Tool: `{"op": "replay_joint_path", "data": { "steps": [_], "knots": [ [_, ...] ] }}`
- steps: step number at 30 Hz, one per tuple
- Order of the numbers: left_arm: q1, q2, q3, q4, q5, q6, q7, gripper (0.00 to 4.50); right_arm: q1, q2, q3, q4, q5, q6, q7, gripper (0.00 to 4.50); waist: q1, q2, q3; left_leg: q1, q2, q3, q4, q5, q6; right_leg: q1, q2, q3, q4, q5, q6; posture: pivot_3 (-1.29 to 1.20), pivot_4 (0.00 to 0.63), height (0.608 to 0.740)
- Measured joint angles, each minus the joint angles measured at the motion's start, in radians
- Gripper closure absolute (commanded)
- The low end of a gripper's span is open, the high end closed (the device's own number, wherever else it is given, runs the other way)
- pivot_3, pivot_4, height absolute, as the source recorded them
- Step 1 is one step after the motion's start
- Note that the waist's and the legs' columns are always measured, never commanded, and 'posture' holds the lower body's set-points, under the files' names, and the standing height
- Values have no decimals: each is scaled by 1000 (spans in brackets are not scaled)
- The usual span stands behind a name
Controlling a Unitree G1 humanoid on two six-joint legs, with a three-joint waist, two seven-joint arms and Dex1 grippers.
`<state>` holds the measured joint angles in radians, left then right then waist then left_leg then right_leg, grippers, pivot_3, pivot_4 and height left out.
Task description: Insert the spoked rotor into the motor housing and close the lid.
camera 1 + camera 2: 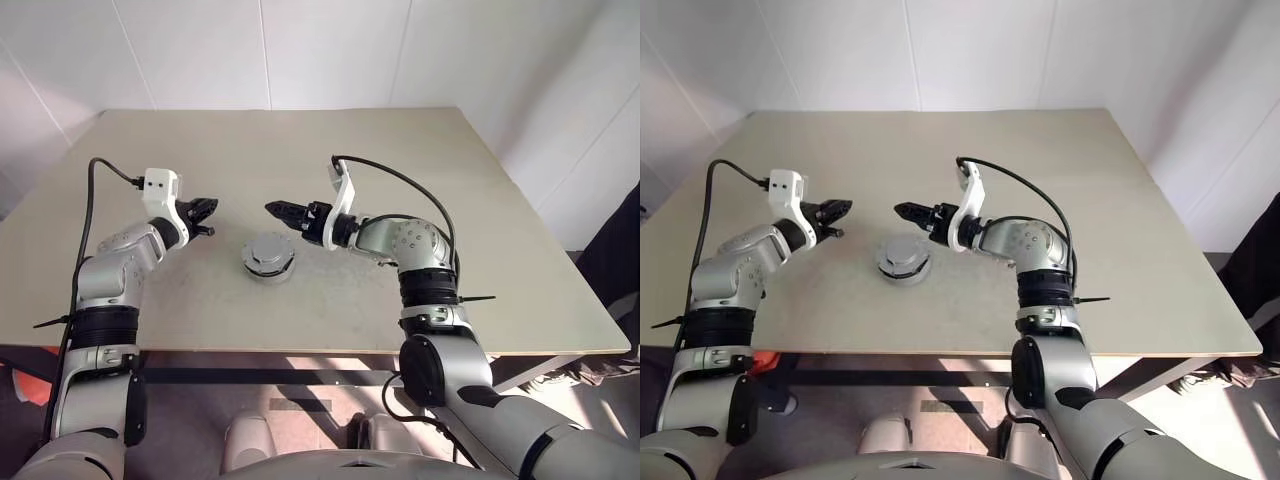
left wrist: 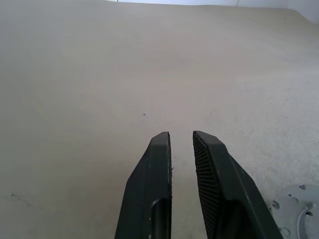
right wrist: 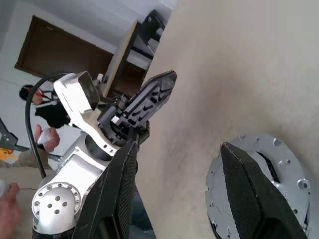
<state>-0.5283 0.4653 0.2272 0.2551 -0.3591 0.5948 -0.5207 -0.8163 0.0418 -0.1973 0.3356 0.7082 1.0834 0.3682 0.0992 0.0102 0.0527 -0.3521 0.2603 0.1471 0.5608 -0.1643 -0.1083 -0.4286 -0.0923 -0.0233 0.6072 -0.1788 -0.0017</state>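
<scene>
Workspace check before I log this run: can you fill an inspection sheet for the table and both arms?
Surface: beige table, bare apart from the assembly.
Job's things: grey lid sits on the stack between the arms; housing and rotor hidden beneath, cannot confirm.
Clutter: nothing seen.
Pincers: left pincer slightly open, empty; right pincer open, empty; both beside the lid, apart from it.
Cables: black cable loops over the right arm, another at the left.
Surroundings: white walls; a person stands in the background.
</scene>
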Motion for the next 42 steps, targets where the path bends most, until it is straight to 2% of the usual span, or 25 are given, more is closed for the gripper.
{"op": "replay_joint_path", "data": {
  "steps": [5, 8, 13, 21, 24, 34, 42],
  "knots": [
    [53, 7, -46, -38, 7, -5, -51, 3723, 37, -167, 230, -113, -193, -281, 192, 1543, 2, 0, 0, 0, 0, 0, 0, 0, 0, 0, 0, 0, 0, 0, 0, 0, 0, 740],
    [82, 7, -86, -49, 21, -36, -84, 3723, 50, -213, 318, -107, -300, -425, 262, 1543, -2, -1, 0, 0, 0, 0, 1, 0, 0, 0, 0, 0, 1, 0, 0, 0, 0, 740],
    [112, 31, -117, -91, 33, -87, -136, 3723, 62, -242, 403, -101, -395, -570, 354, 36, -4, -1, 0, 0, 0, 0, 1, 0, 1, 0, 0, 0, 1, 0, 0, 0, 0, 740],
    [152, 59, -114, -113, 29, -90, -165, 3723, 107, -168, 530, -97, -458, -603, 424, 36, -7, -1, 0, 1, 0, 0, 2, -2, 4, 0, 0, 0, 1, 0, -1, 0, 0, 740],
    [159, 65, -105, -125, 27, -87, -164, 3723, 105, -125, 558, -38, -491, -626, 428, 36, -7, -2, 0, 1, 0, 0, 3, -3, 5, 1, 0, 0, 2, 0, -1, 0, 0, 740],
    [203, 63, -94, -194, 9, -64, -137, 3723, 7, -48, 517, 259, -553, -717, 380, 36, -11, -2, 0, 1, 0, 0, 3, -3, 6, 1, 0, 0, 2, 0, -1, 0, 0, 740],
    [218, 63, -88, -201, 5, -57, -118, 3723, -8, -29, 488, 323, -575, -739, 366, 36, -20, -2, 0, 1, 1, 0, 3, -3, 6, 1, 0, 0, 2, 0, -1, 0, 0, 740]
  ]
}}
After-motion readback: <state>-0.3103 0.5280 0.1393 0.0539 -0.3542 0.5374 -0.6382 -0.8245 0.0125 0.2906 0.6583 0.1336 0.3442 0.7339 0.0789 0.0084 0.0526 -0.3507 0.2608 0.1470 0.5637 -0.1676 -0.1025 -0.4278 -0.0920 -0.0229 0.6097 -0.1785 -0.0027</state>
